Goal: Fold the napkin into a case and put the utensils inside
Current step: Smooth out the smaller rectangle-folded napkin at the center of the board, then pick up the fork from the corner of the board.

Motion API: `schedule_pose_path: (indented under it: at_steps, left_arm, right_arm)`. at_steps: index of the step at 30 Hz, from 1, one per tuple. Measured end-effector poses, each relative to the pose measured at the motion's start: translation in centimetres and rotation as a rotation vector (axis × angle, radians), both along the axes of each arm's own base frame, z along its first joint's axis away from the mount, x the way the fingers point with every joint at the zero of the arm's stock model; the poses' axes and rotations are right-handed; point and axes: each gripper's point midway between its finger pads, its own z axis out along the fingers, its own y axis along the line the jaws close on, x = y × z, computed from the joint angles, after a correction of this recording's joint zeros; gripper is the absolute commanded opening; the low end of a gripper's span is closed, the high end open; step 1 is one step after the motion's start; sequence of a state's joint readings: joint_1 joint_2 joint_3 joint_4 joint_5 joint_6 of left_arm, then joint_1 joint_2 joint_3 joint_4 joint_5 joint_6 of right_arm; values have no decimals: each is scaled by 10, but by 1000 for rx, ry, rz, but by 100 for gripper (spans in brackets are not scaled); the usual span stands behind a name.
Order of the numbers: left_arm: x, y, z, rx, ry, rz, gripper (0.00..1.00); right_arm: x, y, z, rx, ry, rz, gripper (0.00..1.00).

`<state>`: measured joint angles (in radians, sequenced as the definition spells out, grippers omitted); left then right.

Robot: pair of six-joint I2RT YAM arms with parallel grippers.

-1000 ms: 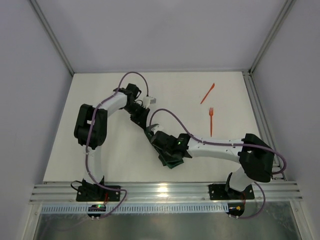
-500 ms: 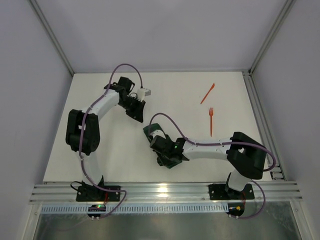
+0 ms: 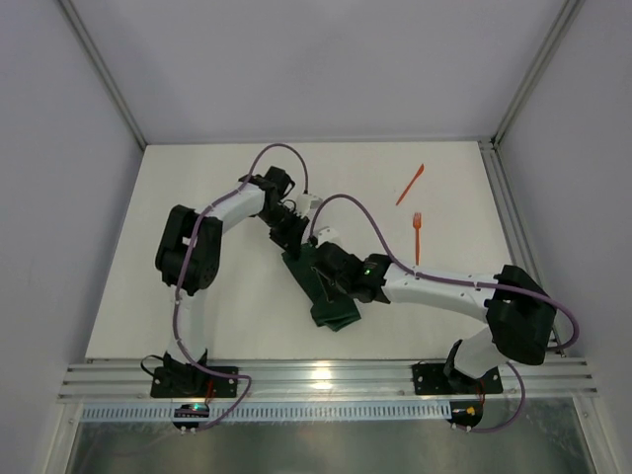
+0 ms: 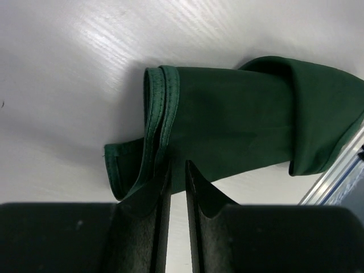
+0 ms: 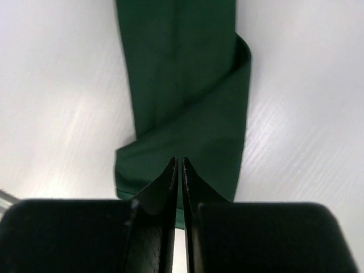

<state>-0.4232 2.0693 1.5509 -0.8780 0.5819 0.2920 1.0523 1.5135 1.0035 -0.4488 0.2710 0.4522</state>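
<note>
We have the napkin (image 3: 324,289) folded narrow, left gripper (image 4: 177,170) seemingly pinching its hem, right gripper (image 5: 177,166) nearly closed and empty, utensils (image 3: 416,240) still outside.

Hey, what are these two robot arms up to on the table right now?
Both arms are working on a dark green napkin near the middle of the table, folding it into a long narrow strip. The left end effector is nearly shut at the napkin's hemmed end, seemingly pinching it. The right end effector sits nearly shut over a folded-over flap at the other end. The orange fork and knife lie untouched at the far right, not yet in the napkin.
</note>
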Motion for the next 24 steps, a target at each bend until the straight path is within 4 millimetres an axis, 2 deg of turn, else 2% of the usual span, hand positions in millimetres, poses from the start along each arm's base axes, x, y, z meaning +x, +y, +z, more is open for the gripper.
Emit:
schedule_pose_path:
  at_steps: [5, 8, 9, 10, 12, 13, 15, 16, 17, 19, 22, 24]
  left_arm:
    - [2, 5, -19, 43, 21, 8, 17]
    - [2, 3, -18, 30, 23, 7, 19]
    - [1, 2, -18, 24, 25, 7, 21]
    - [1, 1, -16, 17, 25, 7, 23]
    - [1, -1, -11, 2, 19, 4, 30]
    - [2, -2, -7, -6, 14, 5, 32]
    - [2, -4, 2, -21, -3, 4, 35]
    - [3, -5, 8, -30, -14, 3, 36]
    - [5, -6, 15, -39, -27, 2, 36]
    - [10, -8, 30, -57, -66, 1, 37]
    - [15, -6, 52, -80, -122, 6, 37]
    - [19, -1, 63, -88, -152, 18, 37]
  right_arm:
    - [3, -34, -27, -54, 56, -97, 11]
    - [11, -51, -24, -59, 63, -150, 23]
    - [19, -58, -16, -43, 51, -178, 30]
    - [29, -66, -6, -25, 33, -216, 47]
    - [59, -90, 19, 22, -21, -313, 60]
    - [76, -104, 33, 48, -49, -370, 71]
    - [111, -142, 54, 77, -97, -494, 74]
    - [127, -162, 61, 79, -113, -553, 94]
    - [140, -182, 65, 76, -124, -611, 99]
    - [159, -215, 64, 48, -121, -689, 99]
    - [177, -240, 45, -7, -39, -717, 98]
    - [186, -248, 27, -38, 7, -712, 75]
